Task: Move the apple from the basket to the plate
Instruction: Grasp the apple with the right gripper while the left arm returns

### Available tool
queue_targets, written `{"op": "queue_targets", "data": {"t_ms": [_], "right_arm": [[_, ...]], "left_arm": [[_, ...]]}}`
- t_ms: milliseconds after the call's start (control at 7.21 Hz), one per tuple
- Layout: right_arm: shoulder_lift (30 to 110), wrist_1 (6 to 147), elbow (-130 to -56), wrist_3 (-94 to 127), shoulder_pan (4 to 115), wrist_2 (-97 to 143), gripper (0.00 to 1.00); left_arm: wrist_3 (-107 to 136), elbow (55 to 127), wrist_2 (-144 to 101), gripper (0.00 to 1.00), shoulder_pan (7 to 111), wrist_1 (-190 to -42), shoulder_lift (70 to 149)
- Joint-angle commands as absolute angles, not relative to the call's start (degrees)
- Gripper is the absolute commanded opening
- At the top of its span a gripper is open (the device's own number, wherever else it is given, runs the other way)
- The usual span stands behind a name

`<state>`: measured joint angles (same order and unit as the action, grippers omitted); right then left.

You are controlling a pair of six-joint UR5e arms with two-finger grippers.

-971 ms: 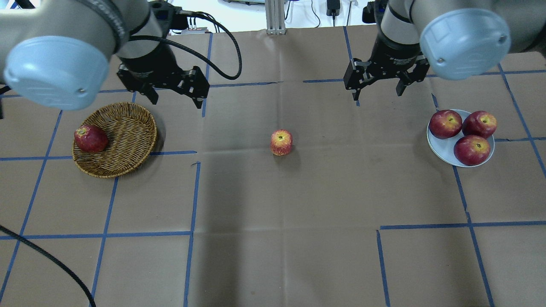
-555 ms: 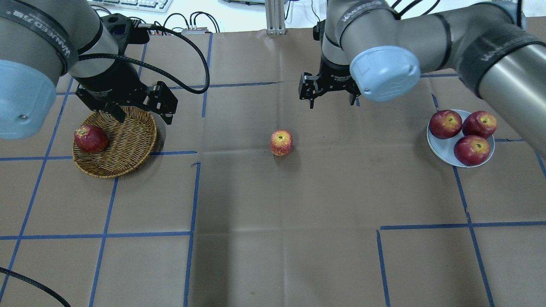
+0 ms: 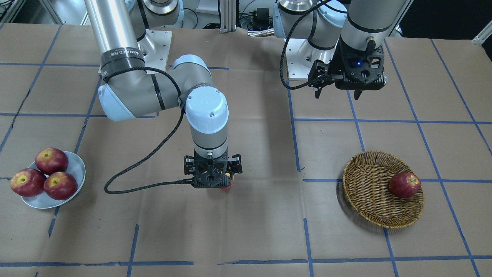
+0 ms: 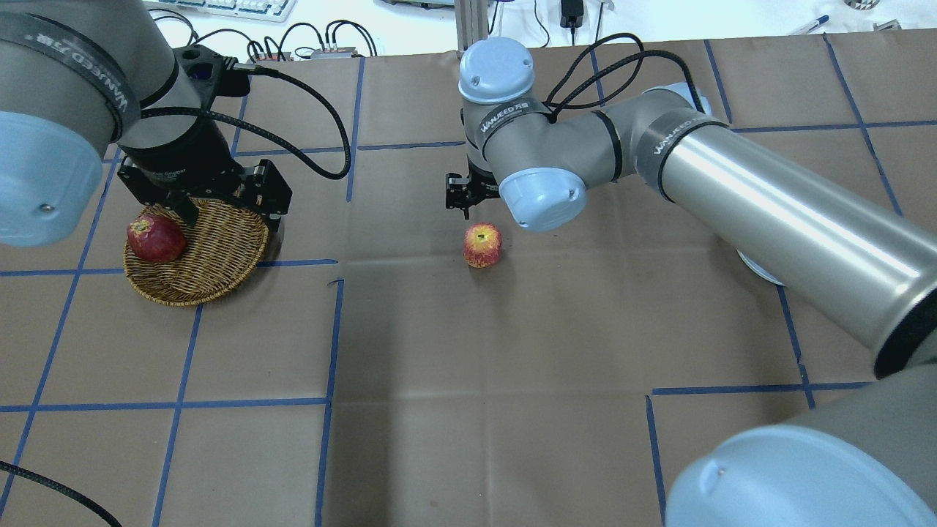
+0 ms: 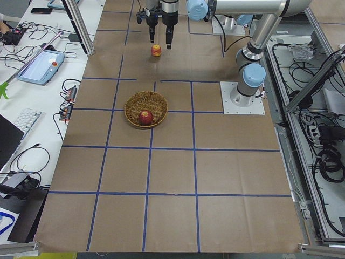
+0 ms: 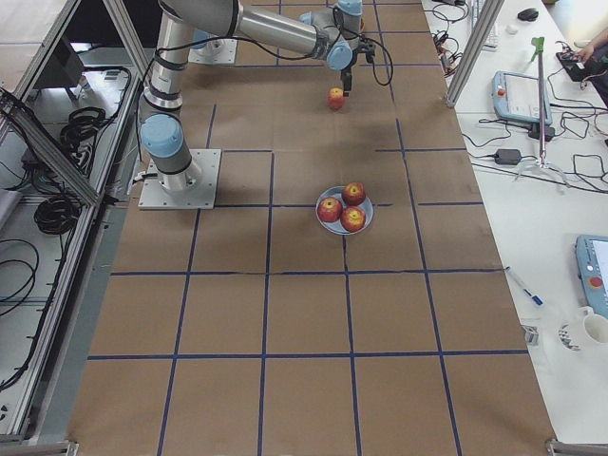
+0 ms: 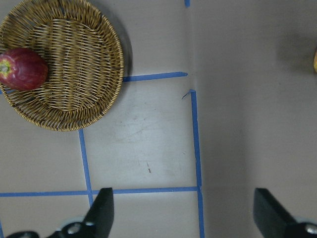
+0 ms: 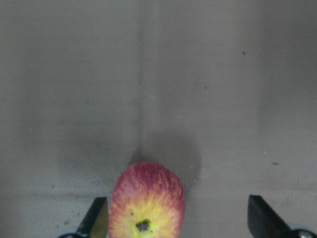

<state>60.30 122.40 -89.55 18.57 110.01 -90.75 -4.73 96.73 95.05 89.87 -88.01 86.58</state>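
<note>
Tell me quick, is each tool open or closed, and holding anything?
Left tool: open, empty, near the basket.
Right tool: open, empty, over the apple.

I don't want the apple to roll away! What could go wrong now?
1. In the right wrist view the apple sits closer to one finger of the open right gripper, so closing might nudge it sideways and it could roll.
2. The plate already holds three dark apples, leaving little bare space, so this one might bump them or slip off the rim.
</note>
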Motion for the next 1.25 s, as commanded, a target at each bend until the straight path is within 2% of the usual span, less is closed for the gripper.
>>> {"op": "queue_targets", "data": {"t_ms": [0,693,832,971,1109], "right_arm": [[55.8,126.5,-89.7,19.0,111.5,-90.7,1.0],[55.1,127.2,-91.7,18.9,112.3,-90.5,1.0],[55.4,127.2,-91.8,19.0,112.2,-90.6,0.94],[55.5,127.1,-92.2,19.0,112.2,-90.6,0.78],[55.8,127.1,-92.8,19.0,112.1,-90.6,0.57]], "left_arm": [[-4.8,96.5,95.0,0.99,89.9,-87.7,87.4],[-4.3,96.7,95.3,1.0,89.9,-86.8,87.3],[-4.3,96.9,95.4,0.99,90.0,-86.9,87.0],[-4.3,96.9,95.2,0.99,90.0,-86.8,87.1],[-4.0,96.9,95.1,0.99,90.3,-86.7,87.4]]}}
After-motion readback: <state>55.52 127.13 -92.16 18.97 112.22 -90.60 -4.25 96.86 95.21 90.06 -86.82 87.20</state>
